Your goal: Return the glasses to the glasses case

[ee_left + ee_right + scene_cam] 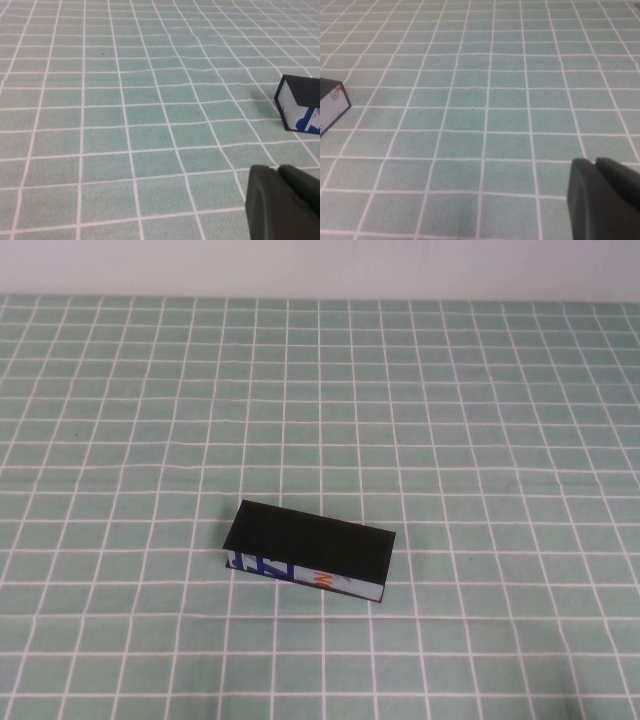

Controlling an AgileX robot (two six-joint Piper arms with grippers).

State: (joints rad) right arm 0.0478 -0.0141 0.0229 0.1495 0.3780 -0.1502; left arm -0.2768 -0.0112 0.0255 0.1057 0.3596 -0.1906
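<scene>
Green cloth with white squares (120, 440) covers the whole table, and a pale wall runs along the back. From the left arm's camera, only a dark bit of the left gripper (282, 202) shows, low over bare cloth to the left of the case; it is shut, holding nothing. In the middle of the table sits the glasses case (310, 548), with its black lid down flat and its white front edge facing the robot. No glasses show anywhere, so they are probably already inside and the job looks done or nearly done, but the lid hides the inside. On the right, the right gripper (605, 200) also shows only as a dark bit over bare cloth, and it is shut on nothing too. Neither arm shows in the high view.
</scene>
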